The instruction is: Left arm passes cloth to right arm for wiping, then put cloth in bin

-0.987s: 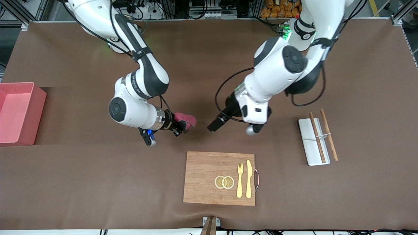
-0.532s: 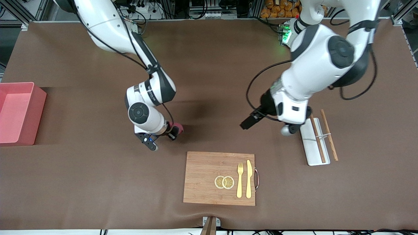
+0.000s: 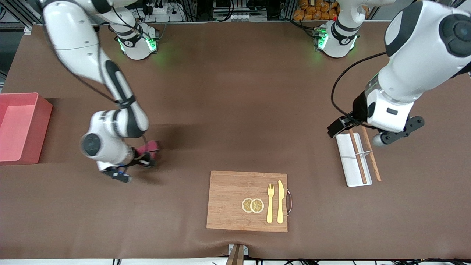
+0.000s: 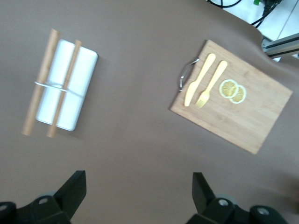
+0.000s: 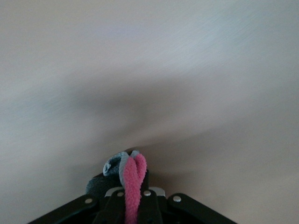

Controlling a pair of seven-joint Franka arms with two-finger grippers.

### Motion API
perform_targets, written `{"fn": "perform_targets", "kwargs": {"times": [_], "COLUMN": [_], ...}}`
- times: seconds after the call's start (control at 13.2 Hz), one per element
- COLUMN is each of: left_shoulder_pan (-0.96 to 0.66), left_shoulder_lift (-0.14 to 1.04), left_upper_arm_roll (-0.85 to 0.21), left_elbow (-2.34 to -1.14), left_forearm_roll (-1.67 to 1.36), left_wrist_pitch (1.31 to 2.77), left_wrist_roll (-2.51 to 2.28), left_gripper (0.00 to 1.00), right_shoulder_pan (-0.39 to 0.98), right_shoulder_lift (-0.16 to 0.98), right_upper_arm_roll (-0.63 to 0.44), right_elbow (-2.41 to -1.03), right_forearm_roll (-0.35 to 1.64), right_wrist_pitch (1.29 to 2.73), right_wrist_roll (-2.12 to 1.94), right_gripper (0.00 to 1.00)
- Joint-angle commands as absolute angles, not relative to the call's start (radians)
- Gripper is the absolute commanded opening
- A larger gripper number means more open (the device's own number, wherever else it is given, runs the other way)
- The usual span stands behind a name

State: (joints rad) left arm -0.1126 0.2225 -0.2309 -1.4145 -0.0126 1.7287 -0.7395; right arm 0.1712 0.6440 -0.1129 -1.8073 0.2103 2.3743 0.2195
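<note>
My right gripper (image 3: pixel 146 157) is shut on the cloth (image 3: pixel 150 146), which shows magenta-pink and grey. It is low over the brown table, between the bin (image 3: pixel 43 127) and the cutting board. In the right wrist view the cloth (image 5: pixel 132 179) sticks out folded between my right gripper's (image 5: pixel 133 192) closed fingers, pink side forward with grey beside it. My left gripper (image 3: pixel 401 130) is open and empty, up in the air over the white tray's end. The left wrist view shows its two fingers wide apart (image 4: pixel 138 186) with bare table between them.
A wooden cutting board (image 3: pixel 228 200) with a yellow fork, a knife and two lemon slices lies near the front edge, also seen in the left wrist view (image 4: pixel 254 123). A white oblong tray (image 3: pixel 347 158) with two wooden sticks lies toward the left arm's end.
My right arm has swept with the cloth toward the bin's end of the table. My left arm has pulled back toward its own end, over the white tray.
</note>
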Motion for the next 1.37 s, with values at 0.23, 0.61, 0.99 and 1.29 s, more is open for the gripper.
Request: {"fn": "perform_targets", "kwargs": {"times": [0.23,0.61,0.99,1.29], "left_shoulder_pan": [0.015,0.075,0.051,-0.023], "left_shoulder_lift": [0.137,0.098,0.012,0.003], "left_upper_arm_roll": [-0.241,-0.247,-0.183,-0.069], "left_elbow": [-1.454,-1.457,-1.534,-1.532], "left_forearm_roll": [0.015,0.015,0.012,0.012], "left_wrist_pitch": [1.657,1.617,1.624,1.617], "left_wrist_roll": [-0.455,-0.312,-0.213,-0.131], "left_gripper": [1.00,1.00,1.00,1.00], "right_shoulder_pan": [-0.125,-0.199,-0.144,-0.049], "right_shoulder_lift": [0.621,0.606,0.618,0.643], "right_upper_arm_roll": [-0.091,-0.113,-0.112,-0.109], "right_elbow": [-1.807,-1.659,-1.675,-1.727], "right_forearm_roll": [0.190,0.056,0.000,0.009], "right_wrist_pitch": [2.355,2.266,2.264,2.292], "right_wrist_roll": [-0.418,-0.592,-0.548,-0.360], "right_gripper": [0.00,0.00,0.00,0.00]}}
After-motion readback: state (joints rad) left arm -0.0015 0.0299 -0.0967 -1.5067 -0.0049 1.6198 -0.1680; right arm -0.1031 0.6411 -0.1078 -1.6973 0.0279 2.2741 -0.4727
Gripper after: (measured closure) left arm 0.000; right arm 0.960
